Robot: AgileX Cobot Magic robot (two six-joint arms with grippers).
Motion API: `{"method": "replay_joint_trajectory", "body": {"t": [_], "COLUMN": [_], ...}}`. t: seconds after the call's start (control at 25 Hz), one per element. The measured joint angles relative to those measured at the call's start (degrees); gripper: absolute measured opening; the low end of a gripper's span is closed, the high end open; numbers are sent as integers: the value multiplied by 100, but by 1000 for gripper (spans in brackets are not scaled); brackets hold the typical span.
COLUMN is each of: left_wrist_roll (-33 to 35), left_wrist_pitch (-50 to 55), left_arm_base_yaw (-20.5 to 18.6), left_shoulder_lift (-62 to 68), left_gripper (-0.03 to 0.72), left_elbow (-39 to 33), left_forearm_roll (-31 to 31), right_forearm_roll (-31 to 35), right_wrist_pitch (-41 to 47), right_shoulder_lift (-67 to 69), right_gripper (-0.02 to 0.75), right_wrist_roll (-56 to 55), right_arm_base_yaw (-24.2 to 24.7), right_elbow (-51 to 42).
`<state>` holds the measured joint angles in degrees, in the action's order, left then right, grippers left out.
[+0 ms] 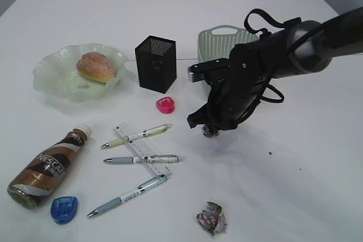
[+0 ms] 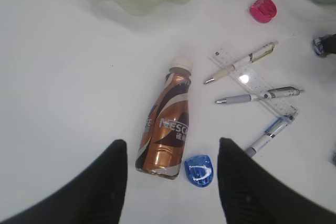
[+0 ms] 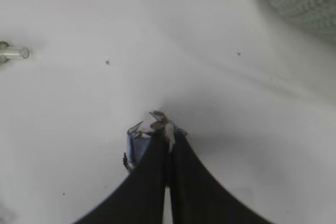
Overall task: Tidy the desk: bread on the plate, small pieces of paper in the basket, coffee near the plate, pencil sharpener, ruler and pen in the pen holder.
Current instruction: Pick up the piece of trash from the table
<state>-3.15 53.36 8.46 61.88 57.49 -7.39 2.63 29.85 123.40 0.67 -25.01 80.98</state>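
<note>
My right gripper [image 1: 209,131] is shut on a small crumpled piece of paper [image 3: 140,135] and holds it just above the table, in front of the pale green basket [image 1: 212,41]. A second crumpled paper [image 1: 211,218] lies at the front. The bread [image 1: 96,66] sits on the pale green plate [image 1: 51,77]. The coffee bottle [image 1: 48,167] lies on its side at the front left, between my open left gripper's [image 2: 170,182] fingers in the left wrist view. A blue sharpener [image 1: 63,208] lies beside the bottle; a pink sharpener [image 1: 165,105], a clear ruler [image 1: 142,149] and three pens [image 1: 136,135] lie near the black pen holder [image 1: 155,63].
The table's far edge runs along the back. The right arm reaches in from the right over the table's right half.
</note>
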Motion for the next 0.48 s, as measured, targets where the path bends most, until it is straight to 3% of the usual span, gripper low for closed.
{"method": "replay_joint_trajectory", "body": {"t": [0.12,0.48], "left_wrist_roll": [0,0], "left_wrist_pitch": [0,0], "left_arm_base_yaw": [0,0], "left_shoulder_lift": [0,0], "left_gripper": [405,393], "left_elbow": [0,0], "left_forearm_roll": [0,0], "right_forearm_roll": [0,276], "right_wrist_pitch": [198,1889], "right_shoulder_lift": [0,12], "right_gripper": [-14,-15], "right_wrist_roll": [0,0], "right_arm_base_yaw": [0,0], "right_elbow": [79,849]}}
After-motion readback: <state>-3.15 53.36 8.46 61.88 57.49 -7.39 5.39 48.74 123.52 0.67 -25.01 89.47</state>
